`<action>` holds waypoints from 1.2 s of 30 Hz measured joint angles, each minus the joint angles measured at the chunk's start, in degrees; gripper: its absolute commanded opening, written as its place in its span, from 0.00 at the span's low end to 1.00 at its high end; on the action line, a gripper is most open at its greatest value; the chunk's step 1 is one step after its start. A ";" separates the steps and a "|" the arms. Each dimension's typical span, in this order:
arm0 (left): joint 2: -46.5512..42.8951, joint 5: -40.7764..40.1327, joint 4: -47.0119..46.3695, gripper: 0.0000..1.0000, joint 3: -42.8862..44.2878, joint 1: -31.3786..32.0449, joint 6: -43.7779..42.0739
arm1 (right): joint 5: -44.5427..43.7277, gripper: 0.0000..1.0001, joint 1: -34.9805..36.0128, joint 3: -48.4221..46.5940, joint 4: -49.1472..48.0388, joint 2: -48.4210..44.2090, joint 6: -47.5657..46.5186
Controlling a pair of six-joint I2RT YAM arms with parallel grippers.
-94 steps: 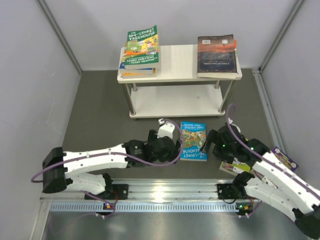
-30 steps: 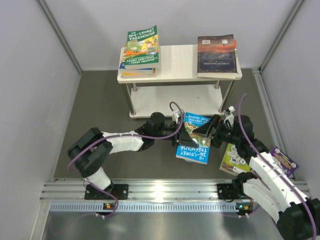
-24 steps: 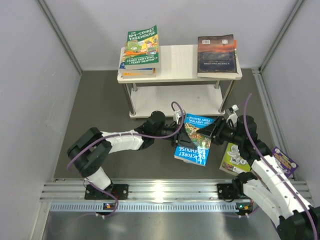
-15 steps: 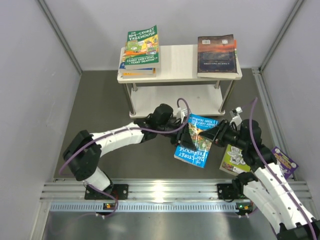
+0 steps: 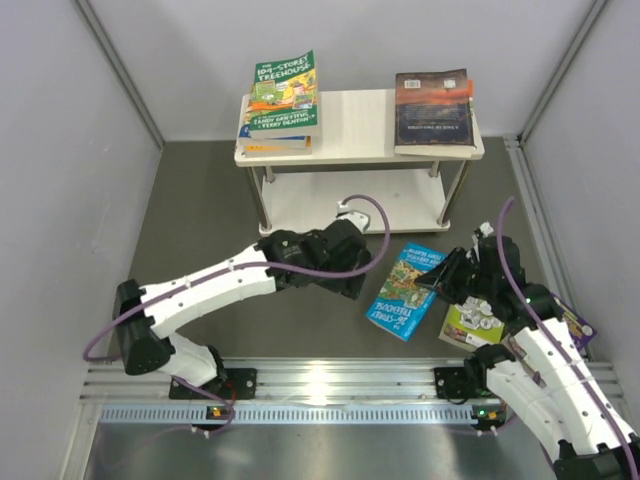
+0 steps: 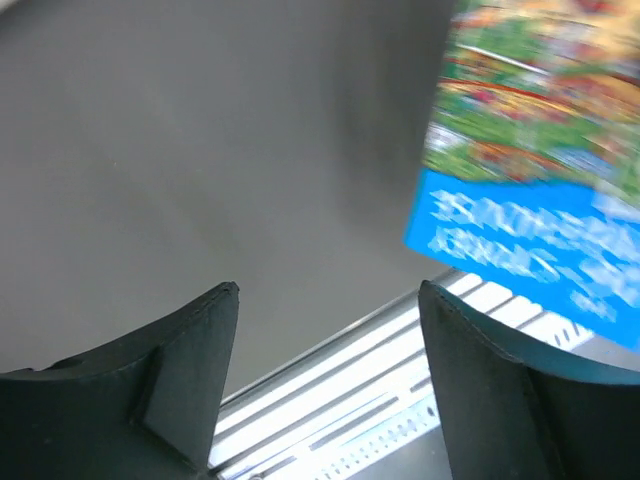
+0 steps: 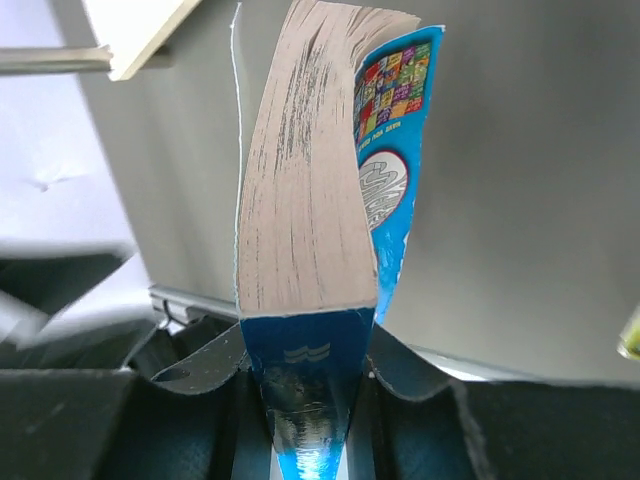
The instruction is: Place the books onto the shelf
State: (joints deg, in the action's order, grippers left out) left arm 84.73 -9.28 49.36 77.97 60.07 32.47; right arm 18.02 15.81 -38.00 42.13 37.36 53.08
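One blue book point(image 5: 402, 295) gripped in right end effector point(image 7: 305, 350); left end effector point(image 6: 328, 300) wide, empty, nearby

The left fingers point(image 6: 190, 370) open off the blue book point(image 5: 405, 290) and draw back left. The right fingers point(image 7: 410, 380) now clamp it alone, right of centre.

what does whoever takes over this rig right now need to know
Left gripper: open, empty, just left of the blue book.
Right gripper: shut on the blue book's edge, holding it tilted in front of the shelf.
Done: a stack topped by a green book at the left of the shelf's top board, a dark book at the right.
Left: shelve the blue book, then the lime book lying just right of it, and a purple book mostly hidden by the right arm.
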 measured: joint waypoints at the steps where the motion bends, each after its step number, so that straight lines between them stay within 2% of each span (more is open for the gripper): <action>1: -0.76 -2.97 1.27 0.74 1.73 3.04 -0.13 | -0.50 0.00 0.00 -0.46 0.96 0.31 -0.04; 4: -1.31 -10.21 3.63 0.73 6.93 13.60 0.00 | -2.01 0.00 -0.02 -1.62 3.78 1.90 0.11; 9: 3.02 -17.44 5.81 0.73 11.89 25.20 0.48 | -2.47 0.00 -0.02 -2.01 6.97 3.67 1.09; 17: 16.90 -22.27 7.82 0.75 19.47 31.21 0.15 | -1.95 0.00 -0.07 -4.87 9.40 1.03 2.75; 25: 22.86 -23.85 8.04 0.73 25.62 32.83 -2.56 | -0.96 0.00 -0.13 -4.87 10.84 -2.08 4.15; 28: 24.17 -24.20 7.93 0.64 26.45 32.81 -3.50 | -0.74 0.00 -0.13 -4.87 11.89 -2.86 4.26; 29: 24.48 -24.55 7.96 0.53 26.56 32.76 -3.72 | -0.72 0.00 -0.13 -4.87 12.20 -3.04 4.37; 32: 25.46 -25.51 8.11 0.34 26.67 32.79 -4.04 | -1.07 0.00 -0.15 -4.87 12.76 -3.39 4.85; 33: 25.81 -26.21 8.20 0.22 26.67 32.83 -4.09 | -1.57 0.00 -0.22 -4.90 12.96 -3.58 5.07; 35: 26.34 -27.58 8.44 0.10 26.71 32.98 -3.85 | -2.64 0.00 -0.37 -4.90 13.79 -3.58 6.40; 36: 26.53 -27.98 8.37 0.00 26.77 32.98 -3.85 | -3.15 0.00 -0.44 -4.90 14.25 -3.61 6.95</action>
State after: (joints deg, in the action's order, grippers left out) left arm 111.26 -37.26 57.74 104.75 93.06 28.62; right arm 14.87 15.38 -42.89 56.38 33.76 60.03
